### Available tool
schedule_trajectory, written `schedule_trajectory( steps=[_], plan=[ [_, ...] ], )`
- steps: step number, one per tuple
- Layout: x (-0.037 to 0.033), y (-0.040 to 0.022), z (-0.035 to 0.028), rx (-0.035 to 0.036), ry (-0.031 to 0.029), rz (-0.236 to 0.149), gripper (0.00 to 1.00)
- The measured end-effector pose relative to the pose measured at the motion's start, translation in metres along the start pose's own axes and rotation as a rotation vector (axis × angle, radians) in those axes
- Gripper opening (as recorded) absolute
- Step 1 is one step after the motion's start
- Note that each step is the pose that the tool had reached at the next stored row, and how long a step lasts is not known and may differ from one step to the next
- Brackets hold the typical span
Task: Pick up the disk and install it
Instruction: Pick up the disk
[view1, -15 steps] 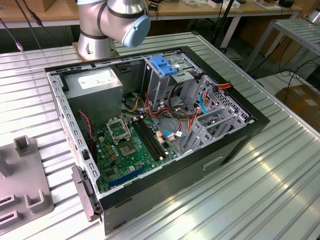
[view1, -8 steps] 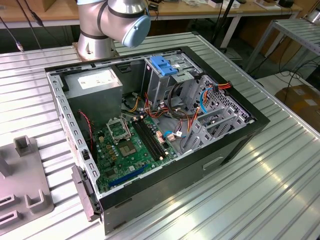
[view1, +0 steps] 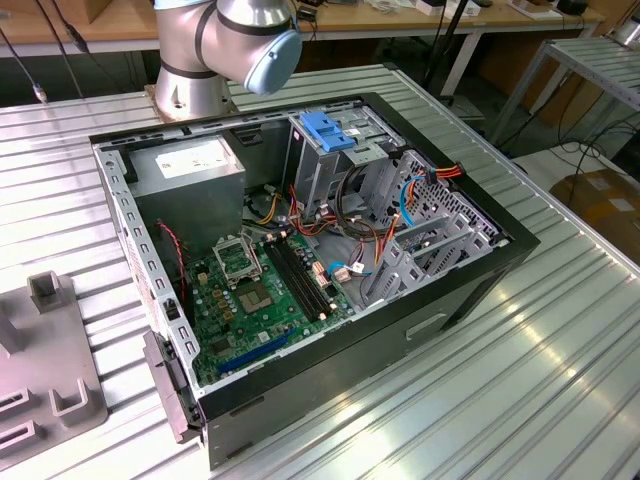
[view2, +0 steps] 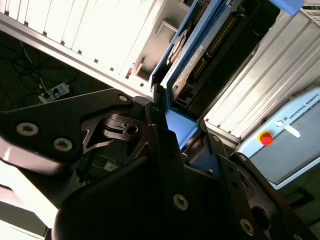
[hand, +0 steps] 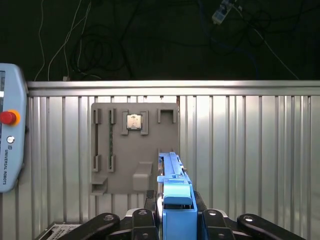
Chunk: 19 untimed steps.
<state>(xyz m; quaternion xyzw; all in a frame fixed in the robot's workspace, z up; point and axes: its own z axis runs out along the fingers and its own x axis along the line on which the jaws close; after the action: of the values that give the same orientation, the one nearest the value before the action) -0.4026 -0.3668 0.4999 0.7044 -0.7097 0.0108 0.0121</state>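
Ribbed aluminium table (view1: 560, 350) is carrying an open computer case (view1: 400, 355) while the gripper (hand: 176, 221) is clamping the disk (hand: 176, 197) edge-on by its blue rails, holding it above a grey fixture plate (hand: 120, 155). The likely risk: a disk tilting in the jaws could snag loose cables (view1: 375, 240) or jam against the drive cage (view1: 325, 135).

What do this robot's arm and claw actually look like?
The arm is thick silver-grey tube with rounded joints, one capped in pale blue. Its claw is black metal: flat linked plates dotted with silver screw heads.
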Motion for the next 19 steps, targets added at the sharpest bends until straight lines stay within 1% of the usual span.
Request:
schedule_trajectory(
  steps=[11, 15, 19],
  plan=[
    [-0.0001, -0.0131, -0.0001, -0.0001, 0.0000, 0.000, 0.36],
    [-0.0002, -0.0222, -0.0001, -0.0001, 0.0001, 0.000, 0.36],
    [-0.0002, -0.0274, 0.0000, 0.0000, 0.0000, 0.000, 0.36]
  ],
)
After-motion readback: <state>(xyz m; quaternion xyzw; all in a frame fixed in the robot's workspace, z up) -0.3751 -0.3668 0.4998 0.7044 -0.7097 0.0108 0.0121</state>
